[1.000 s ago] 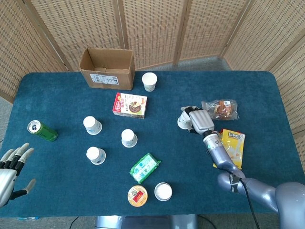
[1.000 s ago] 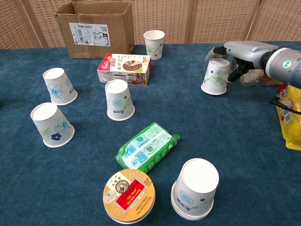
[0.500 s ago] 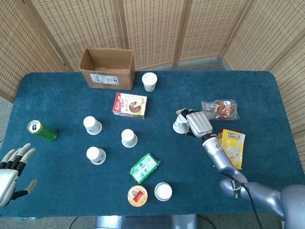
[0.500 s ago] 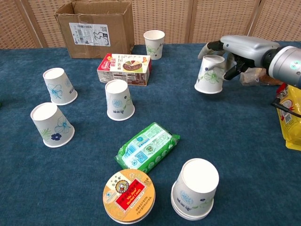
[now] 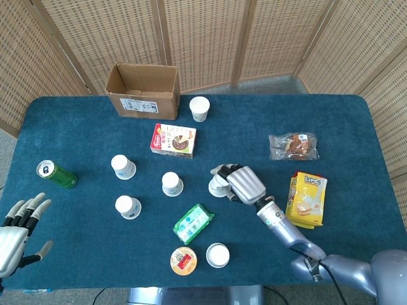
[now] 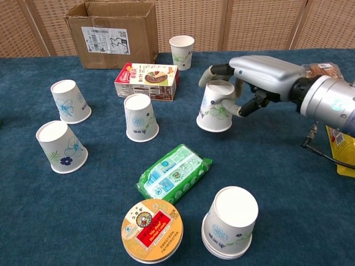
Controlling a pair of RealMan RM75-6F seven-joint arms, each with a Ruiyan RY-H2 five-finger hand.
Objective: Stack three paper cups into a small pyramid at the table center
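Paper cup (image 6: 216, 107): inverted, tilted, gripped mid-table, rim off the table (image 5: 76, 114).
Right hand (image 6: 252, 83): fingers wrapped around that cup.
Left hand (image 5: 16, 232): fingers spread, empty, at near-left corner.
Other cups: three inverted left of centre (image 6: 140, 117), (image 6: 69, 101), (image 6: 59, 147).

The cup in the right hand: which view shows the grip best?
Chest view: the upside-down paper cup shows side-on with the right hand wrapped over it. The head view shows only the cup's edge beside the hand.

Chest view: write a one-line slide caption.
Right hand holds an upturned cup near another cup.
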